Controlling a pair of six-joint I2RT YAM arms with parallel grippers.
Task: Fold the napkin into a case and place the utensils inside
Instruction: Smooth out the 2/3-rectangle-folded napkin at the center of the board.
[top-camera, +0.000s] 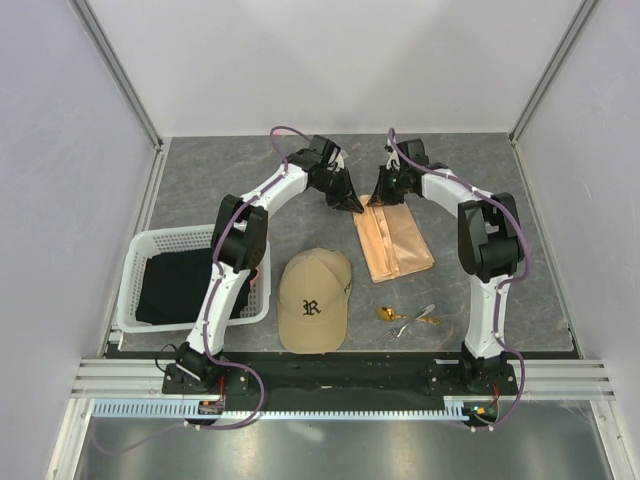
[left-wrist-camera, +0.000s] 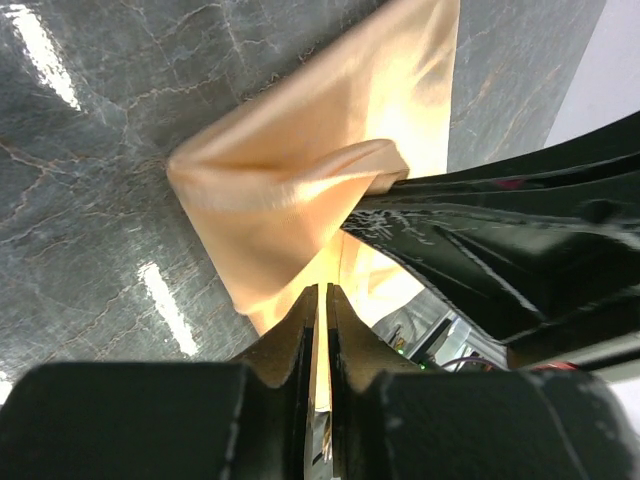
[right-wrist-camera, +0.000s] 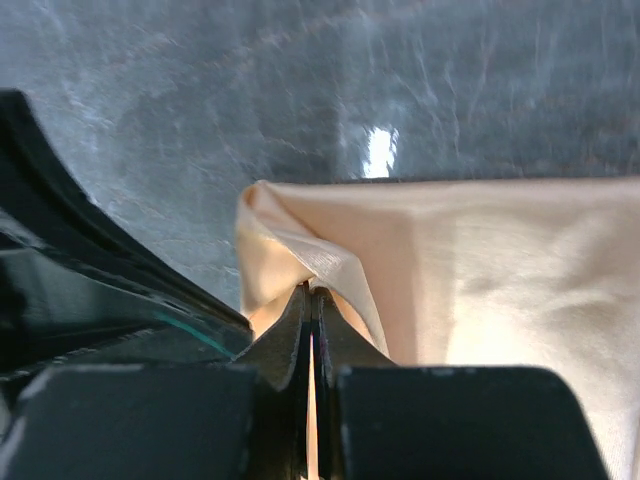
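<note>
Right arm's fingers (left-wrist-camera: 285, 350) tight on napkin (top-camera: 397, 243)

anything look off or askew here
The napkin lies slightly askew, and its far end is bunched into a crumpled fold where the right gripper pinches it.

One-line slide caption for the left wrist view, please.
Left fingers shut empty over the napkin, right fingers pinching its raised fold alongside, over the grey table.
</note>
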